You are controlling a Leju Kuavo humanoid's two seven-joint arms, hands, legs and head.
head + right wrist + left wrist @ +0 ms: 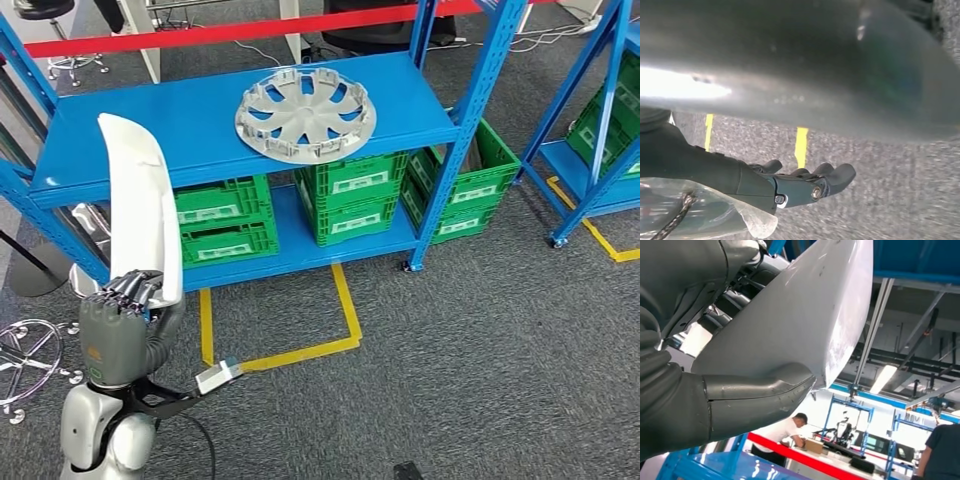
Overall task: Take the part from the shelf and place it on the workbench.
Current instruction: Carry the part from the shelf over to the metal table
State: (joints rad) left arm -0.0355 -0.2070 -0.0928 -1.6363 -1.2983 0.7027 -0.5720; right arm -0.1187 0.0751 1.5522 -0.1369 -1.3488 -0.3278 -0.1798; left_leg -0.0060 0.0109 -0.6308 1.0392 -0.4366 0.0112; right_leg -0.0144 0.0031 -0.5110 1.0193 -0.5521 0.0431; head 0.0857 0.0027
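**Left robot hand holds a white panel upright**

The left robot hand (124, 300), at 7 o'clock in the head view, is clamped on the lower end of a long white curved panel (140, 200), thumb (757, 395) pressed along its face. The raised panel stands nearly upright in front of the blue shelf (196, 120), clear of it. A silver wheel cover (306, 112) lies on the shelf top at 12 o'clock. The right robot hand (806, 182) hangs over grey carpet, fingers loosely extended and holding nothing.
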